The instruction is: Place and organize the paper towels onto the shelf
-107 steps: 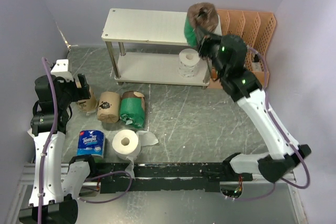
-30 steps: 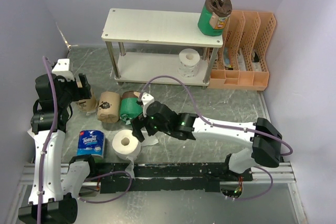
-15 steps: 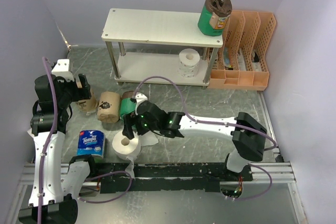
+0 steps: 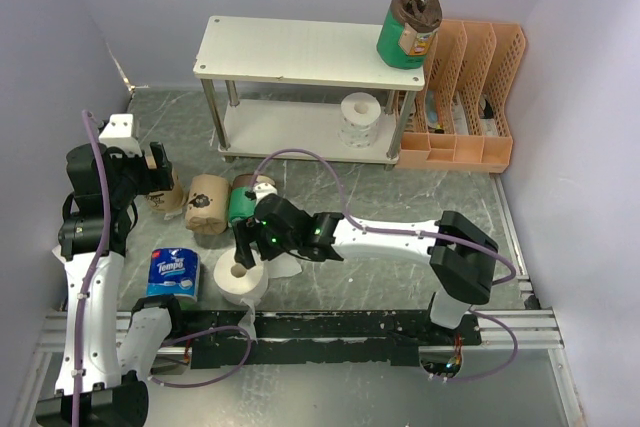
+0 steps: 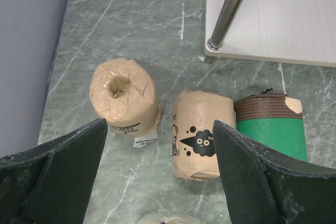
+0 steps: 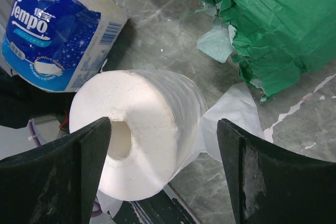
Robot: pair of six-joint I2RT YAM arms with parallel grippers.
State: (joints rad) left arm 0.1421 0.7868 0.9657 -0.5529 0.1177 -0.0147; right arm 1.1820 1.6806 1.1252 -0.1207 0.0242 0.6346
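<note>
The shelf (image 4: 290, 49) holds a green-wrapped roll (image 4: 407, 27) upright on its top right corner and a bare white roll (image 4: 360, 119) on the lower board. On the floor lie two tan rolls (image 5: 123, 95) (image 5: 202, 132), a green roll (image 5: 270, 129) (image 6: 273, 19), the blue Tempo roll (image 6: 52, 35) and a bare white roll (image 6: 142, 135) (image 4: 243, 277). My right gripper (image 6: 165, 177) (image 4: 250, 247) is open and straddles the white roll's end. My left gripper (image 5: 160, 182) hangs open above the tan rolls, holding nothing.
An orange slotted file rack (image 4: 465, 97) stands against the shelf's right side. A loose white sheet (image 6: 231, 114) trails from the white roll, and torn green wrap (image 6: 215, 43) lies beside it. A shelf post (image 5: 231, 3) stands just beyond the tan rolls. Walls close in on both sides.
The right arm left the green roll on the shelf top, swung down to the floor and edged left over the white roll, its jaws opening wide. The left arm has not moved.
</note>
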